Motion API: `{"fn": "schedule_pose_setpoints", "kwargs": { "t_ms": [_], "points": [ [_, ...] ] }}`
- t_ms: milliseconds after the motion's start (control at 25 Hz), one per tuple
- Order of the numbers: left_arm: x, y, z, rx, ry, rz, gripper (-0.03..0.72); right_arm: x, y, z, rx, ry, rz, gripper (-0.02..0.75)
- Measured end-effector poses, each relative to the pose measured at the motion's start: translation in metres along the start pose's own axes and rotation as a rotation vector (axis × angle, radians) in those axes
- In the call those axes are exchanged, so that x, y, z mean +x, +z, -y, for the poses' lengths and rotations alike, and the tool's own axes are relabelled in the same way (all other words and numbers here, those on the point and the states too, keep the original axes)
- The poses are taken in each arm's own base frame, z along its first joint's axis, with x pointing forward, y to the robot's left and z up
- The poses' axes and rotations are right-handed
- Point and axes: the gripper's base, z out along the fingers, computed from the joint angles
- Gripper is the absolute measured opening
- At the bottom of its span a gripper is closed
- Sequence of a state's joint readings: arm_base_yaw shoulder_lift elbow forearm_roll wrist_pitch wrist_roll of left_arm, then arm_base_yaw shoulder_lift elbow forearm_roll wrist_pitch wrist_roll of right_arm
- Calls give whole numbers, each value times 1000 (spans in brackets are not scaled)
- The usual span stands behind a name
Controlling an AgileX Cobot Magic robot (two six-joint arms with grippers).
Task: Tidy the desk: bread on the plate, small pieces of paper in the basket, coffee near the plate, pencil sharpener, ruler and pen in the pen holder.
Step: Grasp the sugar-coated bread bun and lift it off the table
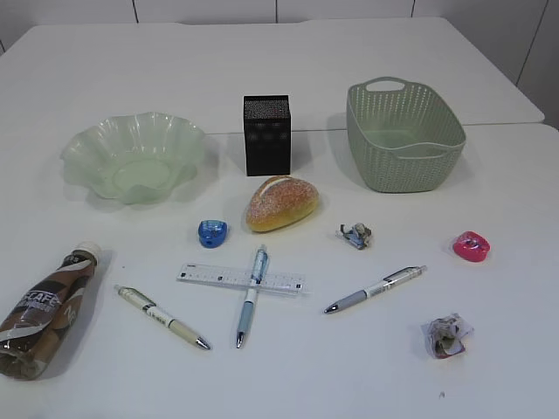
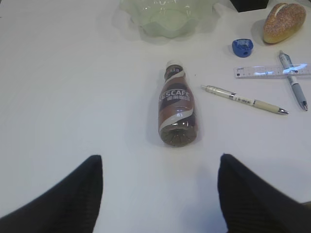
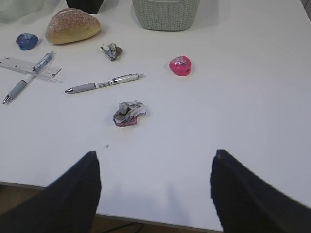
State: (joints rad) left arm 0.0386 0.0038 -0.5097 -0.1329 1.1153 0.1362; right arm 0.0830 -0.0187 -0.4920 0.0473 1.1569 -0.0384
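The bread [image 1: 281,203] lies mid-table in front of the black pen holder [image 1: 266,134]. The pale green wavy plate [image 1: 133,156] is back left, the green basket [image 1: 403,133] back right. A coffee bottle [image 1: 48,310] lies on its side front left. A blue pencil sharpener [image 1: 212,233] and a pink one [image 1: 471,246] sit apart. A clear ruler [image 1: 240,279] lies under a blue pen [image 1: 251,295], with two more pens [image 1: 162,317] [image 1: 374,289] beside. Two crumpled paper pieces [image 1: 355,235] [image 1: 446,336] lie right. My left gripper [image 2: 160,160] stands open in front of the bottle [image 2: 177,104]. My right gripper [image 3: 154,158] stands open near the table edge, short of a paper ball [image 3: 128,113].
The table's front edge [image 3: 146,221] runs just under my right gripper. A seam between two tabletops [image 1: 507,124] crosses behind the basket. Neither arm shows in the exterior view.
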Motion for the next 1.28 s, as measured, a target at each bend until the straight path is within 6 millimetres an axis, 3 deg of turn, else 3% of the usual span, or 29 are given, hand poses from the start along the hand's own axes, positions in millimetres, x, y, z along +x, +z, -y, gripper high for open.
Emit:
{"fn": "schedule_pose_setpoints", "kwargs": {
  "t_ms": [960,1280],
  "points": [
    [-3,-4,7,78,-33,-21,519,-1,-4,-3,-29,11,-12,552],
    [-47,-17,4,77,-15,-84,520,-12,13,-3,-36,62,-164,551]
  ]
}}
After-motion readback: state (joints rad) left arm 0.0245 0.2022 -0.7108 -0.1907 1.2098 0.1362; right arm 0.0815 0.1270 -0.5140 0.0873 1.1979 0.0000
